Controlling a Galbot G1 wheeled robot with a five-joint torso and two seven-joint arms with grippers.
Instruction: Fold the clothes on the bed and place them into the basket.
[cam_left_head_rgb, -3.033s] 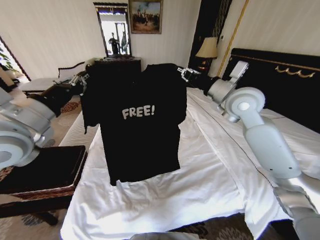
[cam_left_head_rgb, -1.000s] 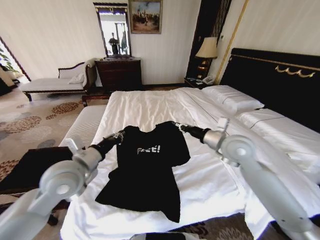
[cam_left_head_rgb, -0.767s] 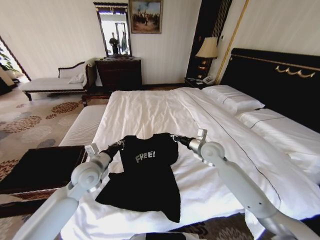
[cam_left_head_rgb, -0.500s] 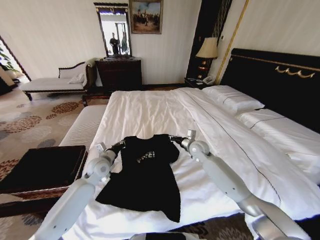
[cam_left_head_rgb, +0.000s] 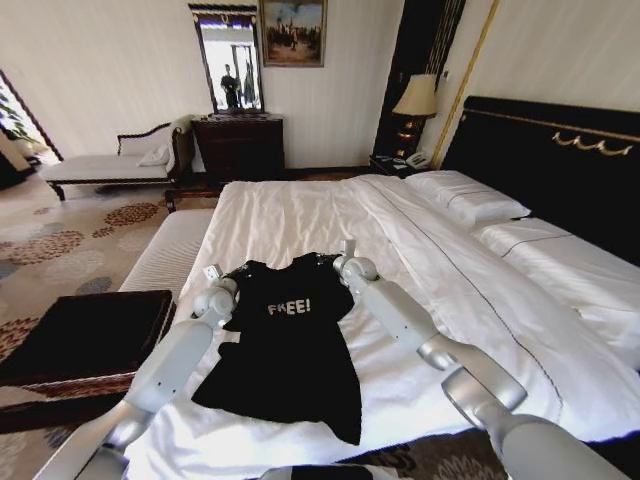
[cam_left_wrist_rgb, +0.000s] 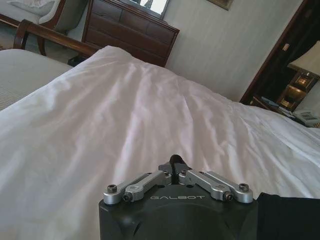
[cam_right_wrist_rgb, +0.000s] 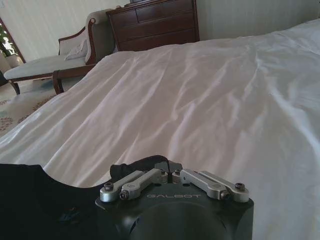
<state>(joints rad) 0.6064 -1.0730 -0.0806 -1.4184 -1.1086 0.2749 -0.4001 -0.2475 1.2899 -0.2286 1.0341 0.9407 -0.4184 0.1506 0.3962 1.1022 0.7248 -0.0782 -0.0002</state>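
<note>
The clothes are one black T-shirt (cam_left_head_rgb: 290, 345) with white "FREE!" lettering, lying face up and spread on the near part of the bed's white duvet (cam_left_head_rgb: 300, 215). My left gripper (cam_left_head_rgb: 242, 269) is at the shirt's left shoulder and my right gripper (cam_left_head_rgb: 328, 259) at its right shoulder. Both are shut on the cloth and a little above the duvet. In the left wrist view the left gripper (cam_left_wrist_rgb: 174, 161) is drawn shut, with black shirt cloth (cam_left_wrist_rgb: 290, 217) beside it. The right wrist view shows the right gripper (cam_right_wrist_rgb: 165, 165) shut, with shirt cloth (cam_right_wrist_rgb: 30, 200) alongside. The basket (cam_left_head_rgb: 80, 385), brown wicker under black fabric, stands left of the bed.
A striped beige bench (cam_left_head_rgb: 165, 255) runs along the bed's left side beyond the basket. White pillows (cam_left_head_rgb: 465, 200) and the black headboard (cam_left_head_rgb: 560, 170) are at the right. A dark dresser (cam_left_head_rgb: 238, 145) and a pale chaise (cam_left_head_rgb: 100, 165) stand along the far wall.
The shirt came down from hanging in the air onto the duvet. Both grippers then drew the shoulders away from me, so the lettering shows fully.
</note>
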